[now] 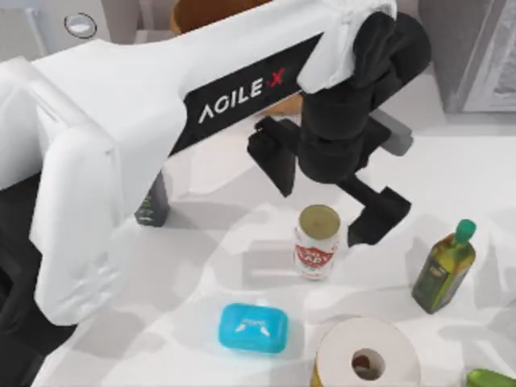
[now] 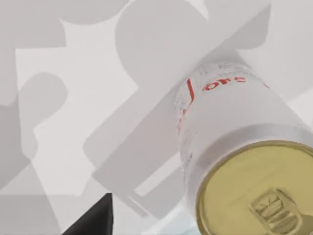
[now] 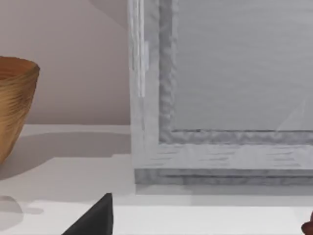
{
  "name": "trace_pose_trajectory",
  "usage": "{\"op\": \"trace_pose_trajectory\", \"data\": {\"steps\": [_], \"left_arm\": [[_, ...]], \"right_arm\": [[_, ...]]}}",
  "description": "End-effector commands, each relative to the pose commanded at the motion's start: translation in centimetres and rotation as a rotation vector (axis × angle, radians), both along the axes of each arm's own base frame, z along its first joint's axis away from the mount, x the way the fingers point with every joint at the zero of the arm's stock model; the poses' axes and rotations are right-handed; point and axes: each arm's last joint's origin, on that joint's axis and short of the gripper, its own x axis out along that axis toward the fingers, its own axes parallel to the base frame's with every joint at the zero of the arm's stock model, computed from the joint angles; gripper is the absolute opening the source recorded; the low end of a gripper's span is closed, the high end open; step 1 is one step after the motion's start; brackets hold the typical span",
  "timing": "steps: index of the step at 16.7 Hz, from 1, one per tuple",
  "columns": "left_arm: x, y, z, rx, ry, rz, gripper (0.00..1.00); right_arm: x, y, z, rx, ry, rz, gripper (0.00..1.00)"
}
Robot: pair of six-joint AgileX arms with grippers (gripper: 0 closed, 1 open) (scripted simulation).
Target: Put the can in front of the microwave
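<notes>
So: left arm (image 1: 161, 105) stretched across the table from the top view's left, its left gripper (image 1: 326, 189) hanging above the can (image 1: 316, 242), fingers spread wide apart, 1 finger (image 1: 272, 153) up-left of the can, the other (image 1: 377, 214) just right of it. Whether either pad touches the can I can't tell; from above both look clear of it. Can stands upright on the white table (image 1: 242, 266), roughly mid-table, gold lid up, red label facing the camera. Left wrist view looks down on the same can (image 2: 234, 127) close up: gold lid with pull tab, white body, red lettering, and 1 dark fingertip (image 2: 95, 220) off to the side, apart from it. Microwave (image 1: 36, 24) sits at the far left corner of the top view, 1 round silver dial (image 1: 80, 25) visible, mostly hidden behind the arm; can is well apart from it. Around the can: blue soap box (image 1: 253, 327) nearer the camera and to the left, white paper roll (image 1: 367, 359) near the bottom edge, olive oil bottle (image 1: 443, 270) with green cap to the right, a dark bottle (image 1: 153, 201) partly under the left arm, something green (image 1: 492, 379) at the bottom right corner. Wooden bowl (image 1: 214, 12) at the far edge, mostly behind the arm. Grey box (image 1: 476, 48) at the far right. Right wrist view faces that grey box (image 3: 230, 93) with the wooden bowl (image 3: 14, 103) beside it, and 1 dark fingertip (image 3: 95, 220) of the right gripper at the frame edge; can't tell if that claw is apart or together.
</notes>
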Motion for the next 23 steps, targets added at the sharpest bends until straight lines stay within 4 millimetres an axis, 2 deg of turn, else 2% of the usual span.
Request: {"op": "trace_pose_trajectory", "data": {"steps": [5, 10, 23], "left_arm": [[-0.1, 0.0, -4.4, 0.0, 0.0, 0.0, 1.0], [-0.1, 0.0, -4.9, 0.0, 0.0, 0.0, 1.0], [-0.1, 0.0, -4.9, 0.0, 0.0, 0.0, 0.02]], "right_arm": [[0.0, 0.0, 0.0, 0.0, 0.0, 0.0, 1.0], [0.0, 0.0, 0.0, 0.0, 0.0, 0.0, 1.0], [0.0, 0.0, 0.0, 0.0, 0.0, 0.0, 1.0]]}}
